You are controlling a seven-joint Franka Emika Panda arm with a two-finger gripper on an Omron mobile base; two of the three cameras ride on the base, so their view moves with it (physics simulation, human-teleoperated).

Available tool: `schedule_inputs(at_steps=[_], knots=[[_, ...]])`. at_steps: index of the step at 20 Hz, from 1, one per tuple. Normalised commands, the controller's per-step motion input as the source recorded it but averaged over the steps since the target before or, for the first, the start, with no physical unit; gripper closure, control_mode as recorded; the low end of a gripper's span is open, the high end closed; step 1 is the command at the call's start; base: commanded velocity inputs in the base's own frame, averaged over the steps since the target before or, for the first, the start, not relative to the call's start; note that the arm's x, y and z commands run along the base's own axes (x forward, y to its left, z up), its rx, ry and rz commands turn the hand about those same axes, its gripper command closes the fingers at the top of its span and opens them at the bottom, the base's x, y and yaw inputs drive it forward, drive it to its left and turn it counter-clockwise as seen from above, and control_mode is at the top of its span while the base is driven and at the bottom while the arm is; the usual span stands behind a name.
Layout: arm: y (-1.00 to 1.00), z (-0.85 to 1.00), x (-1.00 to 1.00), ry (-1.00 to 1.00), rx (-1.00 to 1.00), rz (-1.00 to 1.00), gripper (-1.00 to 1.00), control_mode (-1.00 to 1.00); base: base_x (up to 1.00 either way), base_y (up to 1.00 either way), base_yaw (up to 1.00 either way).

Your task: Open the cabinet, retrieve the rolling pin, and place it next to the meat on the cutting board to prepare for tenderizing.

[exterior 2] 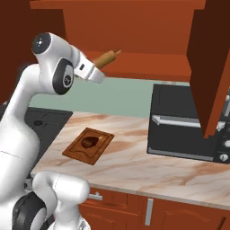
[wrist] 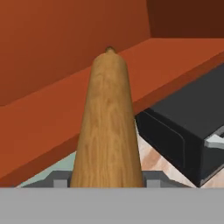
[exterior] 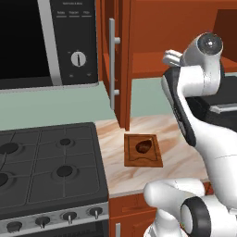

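Clearly the end effector (wrist: 106, 183) grips the slim light-tan wooden rolling pin (wrist: 107, 127).

This is a home kitchen. A black gas stove (exterior: 48, 166) with burners and front knobs stands at the left end of a marble-patterned counter (exterior 2: 148, 173). A microwave (exterior: 46, 41) hangs above the stove. Reddish-brown wooden cabinets (exterior 2: 134, 27) are on the wall, and low ones (exterior 2: 179, 215) are under the counter. A black toaster oven (exterior 2: 175, 128) sits near the counter's back edge.
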Motion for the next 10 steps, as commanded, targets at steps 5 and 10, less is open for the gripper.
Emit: schedule_inputs(at_steps=[5, 10], knots=[[0.00, 0.00, -1.00, -0.01, -0.01, 0.18, 1.00, -1.00, 0.00, 0.00, 0.00], [0.00, 0.00, -1.00, 0.00, -0.05, 0.23, 1.00, -1.00, 0.00, 0.00, 0.00]])
